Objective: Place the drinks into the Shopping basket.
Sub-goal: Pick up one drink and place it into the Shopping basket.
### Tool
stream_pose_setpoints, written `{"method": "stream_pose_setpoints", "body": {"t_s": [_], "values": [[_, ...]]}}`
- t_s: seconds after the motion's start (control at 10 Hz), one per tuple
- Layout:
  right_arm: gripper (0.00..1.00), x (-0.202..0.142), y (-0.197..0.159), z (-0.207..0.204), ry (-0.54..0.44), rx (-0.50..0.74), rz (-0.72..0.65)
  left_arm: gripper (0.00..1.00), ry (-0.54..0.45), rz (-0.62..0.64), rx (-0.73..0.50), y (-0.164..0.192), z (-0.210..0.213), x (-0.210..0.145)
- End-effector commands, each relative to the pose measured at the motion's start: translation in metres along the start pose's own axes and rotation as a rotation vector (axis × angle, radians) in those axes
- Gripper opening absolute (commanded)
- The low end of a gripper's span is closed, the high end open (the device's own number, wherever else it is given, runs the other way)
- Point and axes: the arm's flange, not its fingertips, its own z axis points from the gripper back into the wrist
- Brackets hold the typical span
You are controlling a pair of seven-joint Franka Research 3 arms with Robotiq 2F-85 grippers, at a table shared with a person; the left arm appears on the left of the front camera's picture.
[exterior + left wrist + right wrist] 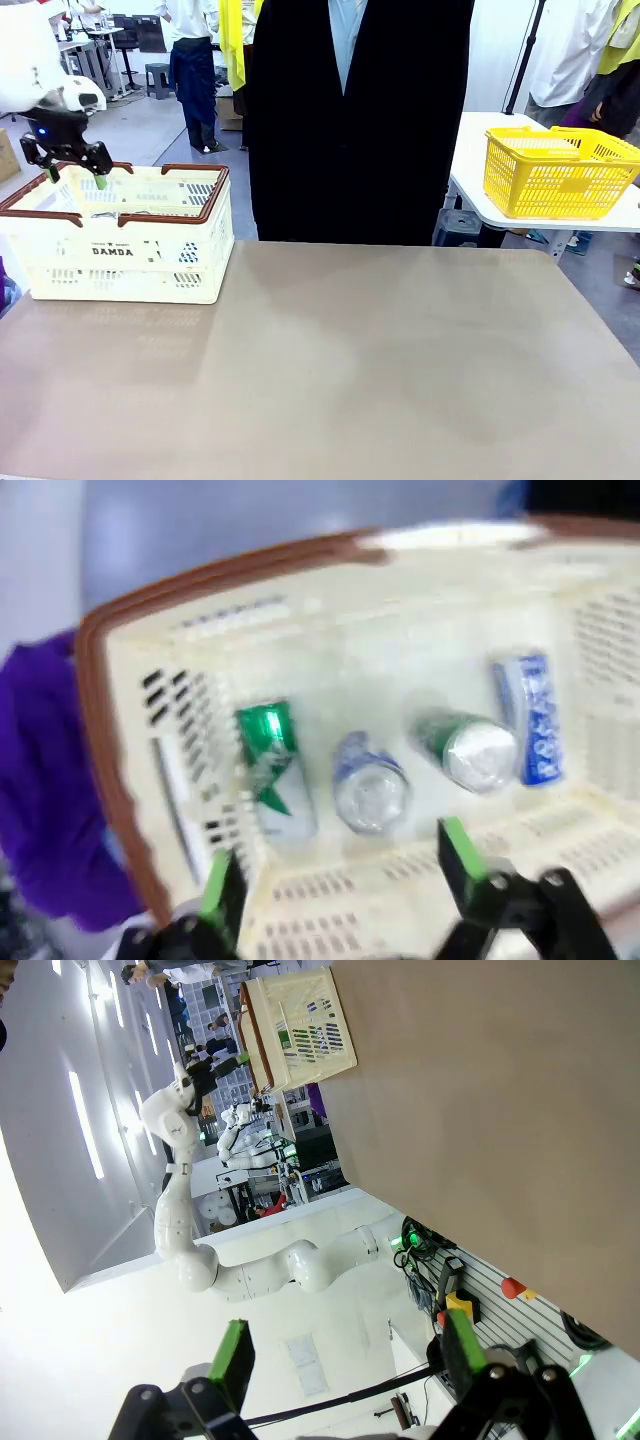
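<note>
The one word that reads clearly is "DAMDA", in dark capitals on the near side wall of the Shopping basket (120, 252), in the front view. In the left wrist view, the blue can (530, 720) lying inside the basket carries white lettering along its side, too blurred to make out
</note>
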Motion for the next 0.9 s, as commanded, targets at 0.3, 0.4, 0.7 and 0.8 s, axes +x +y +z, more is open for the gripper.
{"method": "stream_pose_setpoints", "body": {"t_s": [0.3, 0.4, 0.7, 0.8], "values": [[1.0, -0.003, 0.003, 0.002, 0.012, -0.008, -0.012, 1.0, 0.142, -0.098, -0.543, 0.087, 0.11, -0.082], [1.0, -0.003, 0.003, 0.002, 0.012, -0.008, -0.012, 1.0, 0.154, -0.085, -0.637, 0.122, 0.114, -0.107], [1.0, -0.003, 0.003, 0.002, 0.012, -0.008, -0.012, 1.0, -0.03, -0.066, -1.125, 0.206, 0.09, -0.179], [1.0, -0.003, 0.003, 0.002, 0.012, -0.008, -0.012, 1.0, -0.093, -0.035, -1.222, 0.221, 0.068, -0.195]]}}
